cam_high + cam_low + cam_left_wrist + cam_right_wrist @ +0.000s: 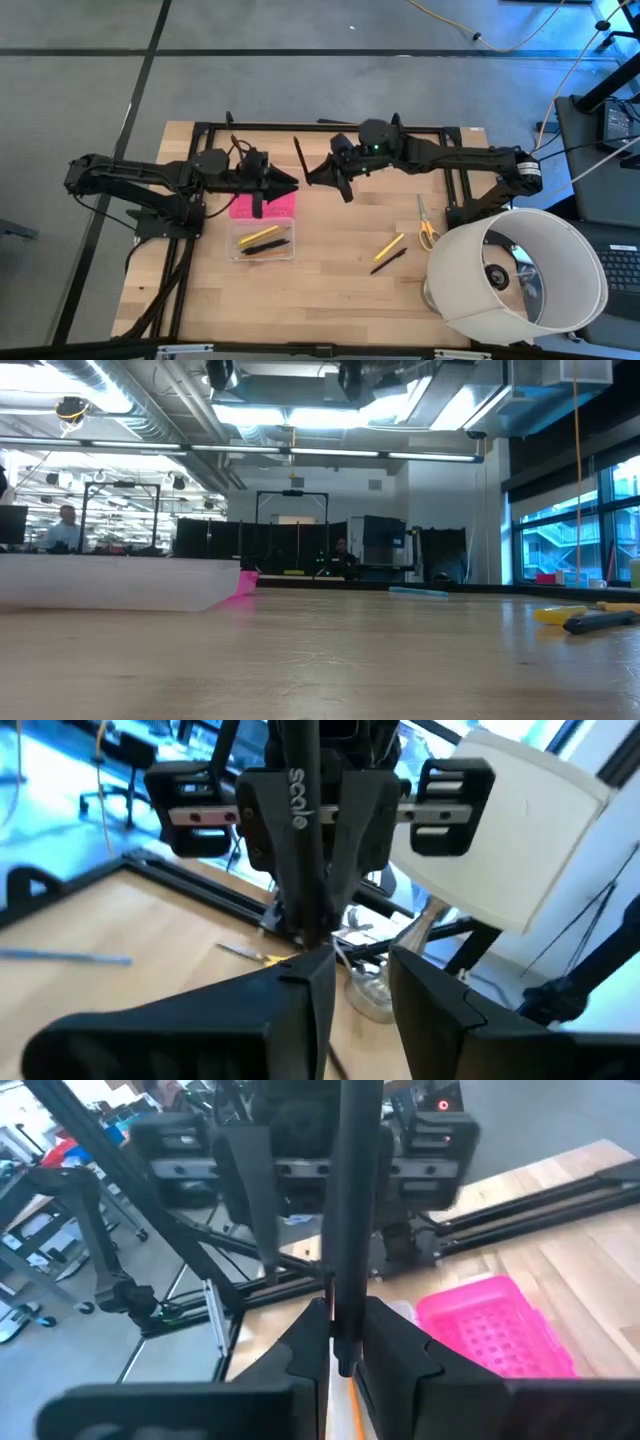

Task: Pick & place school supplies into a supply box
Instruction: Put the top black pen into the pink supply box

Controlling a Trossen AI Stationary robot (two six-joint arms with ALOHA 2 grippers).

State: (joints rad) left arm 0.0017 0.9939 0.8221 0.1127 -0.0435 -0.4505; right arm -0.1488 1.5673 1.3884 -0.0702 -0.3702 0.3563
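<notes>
Black pen point(350, 1230) stands gripped in my right claw point(345, 1345); my left claw point(350, 990), facing it tip to tip, stands open and empty above the box point(262, 243).

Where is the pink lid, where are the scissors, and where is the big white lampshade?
pink lid point(282, 205): high view, on its bare right part beside the left arm.
scissors point(429, 235): high view, on the yellow handles.
white lampshade point(560, 270): high view, on its outer side wall.
</notes>
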